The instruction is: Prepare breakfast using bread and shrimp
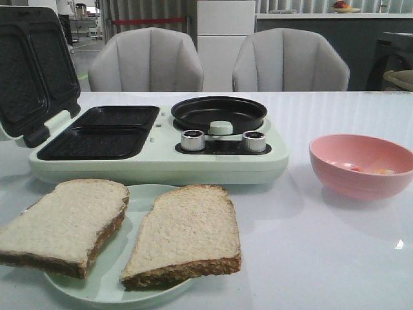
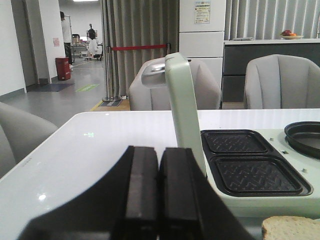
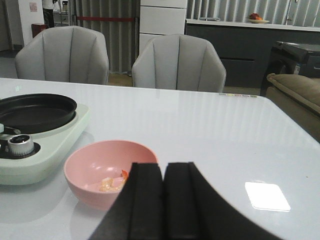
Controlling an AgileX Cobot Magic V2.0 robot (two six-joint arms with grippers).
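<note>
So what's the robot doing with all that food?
Nothing is being handled yet. Both grippers, left and right, are shut and empty. Two bread slices lie on a pale green plate, the shrimp sits in the pink bowl, and the breakfast maker stands open.

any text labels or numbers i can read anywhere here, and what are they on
None can be read.
Poster on the white cabinet behind the chairs: print too small and blurred.
Pink sign on the far hallway wall: blurred.
Breakfast maker and its silver knobs: no legible markings show.
</note>
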